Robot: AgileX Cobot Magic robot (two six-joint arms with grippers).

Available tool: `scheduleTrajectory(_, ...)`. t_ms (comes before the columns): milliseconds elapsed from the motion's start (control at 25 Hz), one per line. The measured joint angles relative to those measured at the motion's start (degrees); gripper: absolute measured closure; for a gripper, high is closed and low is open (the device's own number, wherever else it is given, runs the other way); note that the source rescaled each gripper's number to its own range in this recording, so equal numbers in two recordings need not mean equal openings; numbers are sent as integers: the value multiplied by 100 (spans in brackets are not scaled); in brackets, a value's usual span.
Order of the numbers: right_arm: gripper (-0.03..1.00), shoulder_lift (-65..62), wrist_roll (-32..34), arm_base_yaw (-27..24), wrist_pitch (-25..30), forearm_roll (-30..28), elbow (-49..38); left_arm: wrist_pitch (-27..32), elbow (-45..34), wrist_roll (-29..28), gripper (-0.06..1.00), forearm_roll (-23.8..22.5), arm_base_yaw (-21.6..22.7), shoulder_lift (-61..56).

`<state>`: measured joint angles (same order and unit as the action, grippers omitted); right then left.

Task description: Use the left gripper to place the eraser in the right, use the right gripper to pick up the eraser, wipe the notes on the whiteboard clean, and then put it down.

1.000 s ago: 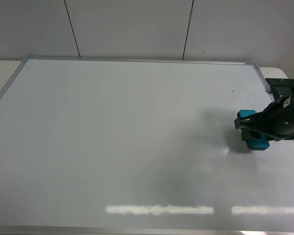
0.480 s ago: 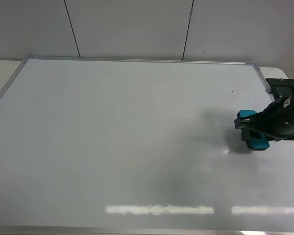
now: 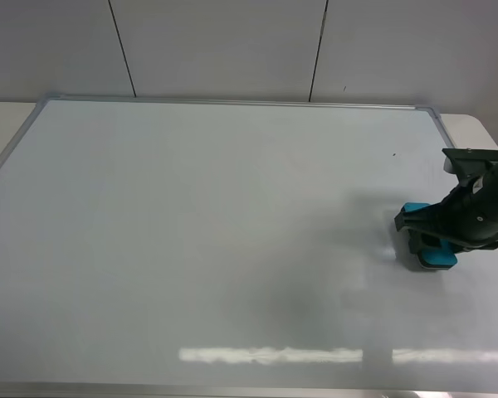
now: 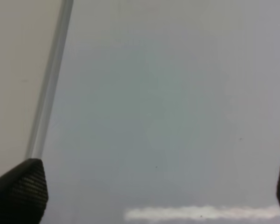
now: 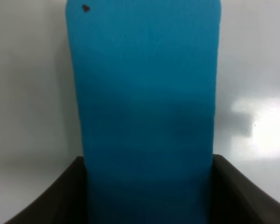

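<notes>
**Eraser gripped at the whiteboard's right edge**

The teal-blue eraser [image 3: 428,249] is pinched between the jaws of the right gripper [image 3: 432,240], low over the whiteboard [image 3: 232,240] near its right frame. The left gripper [image 4: 144,186] is seen spread wide, holding nothing, above bare board beside the frame. No readable writing or brand is visible; a few small dark specks mark the board.

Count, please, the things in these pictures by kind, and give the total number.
Large glossy white whiteboard with a silver-grey metal frame: 1
Small teal-blue rounded eraser block, held in the right gripper: 1
Black robot grippers: 2, the right gripper and the left gripper
Marker notes on the board: 0 visible, only a few tiny dark specks
Total: 4
</notes>
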<state>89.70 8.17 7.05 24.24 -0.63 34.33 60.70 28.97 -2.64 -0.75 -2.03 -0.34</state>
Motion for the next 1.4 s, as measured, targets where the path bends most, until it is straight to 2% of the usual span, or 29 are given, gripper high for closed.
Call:
scheduleTrajectory(80, 95, 0, 0, 0, -13, 0, 0, 0, 0, 0, -6, 0, 0, 0)
scheduleTrajectory(120, 91, 0, 0, 0, -13, 0, 0, 0, 0, 0, -6, 0, 0, 0)
scheduleTrajectory(160, 77, 0, 0, 0, -34, -19, 0, 0, 0, 0, -6, 0, 0, 0)
scheduleTrajectory(240, 32, 0, 0, 0, -97, -88, 0, 0, 0, 0, -6, 0, 0, 0)
scheduleTrajectory(320, 10, 0, 0, 0, -160, -127, 0, 0, 0, 0, -6, 0, 0, 0)
scheduleTrajectory(400, 2, 0, 0, 0, -167, -127, 0, 0, 0, 0, -6, 0, 0, 0)
scheduleTrajectory(520, -2, 0, 0, 0, -167, -127, 0, 0, 0, 0, -6, 0, 0, 0)
scheduleTrajectory(920, -3, 0, -73, 0, -142, -65, 0, 0, 0, 0, -6, 0, 0, 0)
scheduleTrajectory(1040, -3, -89, -466, 0, -4, 231, 0, 0, 0, 0, -6, 0, 0, 0)
scheduleTrajectory(1240, -3, -908, -1706, 0, 304, 1096, 272, 0, 0, 0, -6, 0, 0, 0)
scheduleTrajectory(1400, -3, -1938, -2458, 0, 867, 1423, 789, 0, 0, 0, -6, 0, 0, 0)
